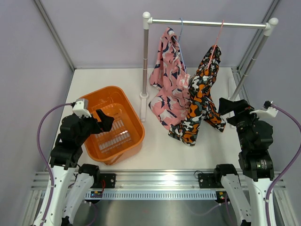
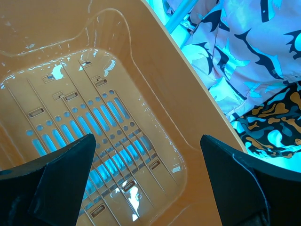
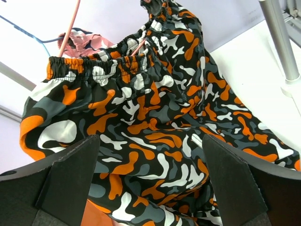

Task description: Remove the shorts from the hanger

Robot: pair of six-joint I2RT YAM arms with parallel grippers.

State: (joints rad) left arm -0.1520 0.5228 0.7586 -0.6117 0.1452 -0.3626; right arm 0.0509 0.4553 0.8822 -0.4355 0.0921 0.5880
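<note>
Nothing's off the rail yet. The camo shorts point(image 1: 201, 101) are hanging by the waistband from a pink hanger point(image 1: 217, 37) on the clothes rack point(image 1: 207, 22), which is standing along the far edge of the tabletop point(image 1: 160, 150). The pink shorts point(image 1: 168, 77) are on a blue hanger point(image 1: 180, 30) just to the left, and the two pairs are touching. Both are drooping low enough that the legs are resting on the tabletop, right of the middle.

The right gripper point(image 3: 150, 141) is sitting by the right edge with its fingers spread wide and nothing between them, pointing straight at the camo fabric. I'm guessing it's lining up for that pair first since it's the nearer one. The left gripper point(image 2: 146, 150) is hovering over the orange laundry basket point(image 1: 135, 113) near the left edge, jaws also wide apart and empty. It's probably waiting there because the basket looks like where the shorts are going.
</note>
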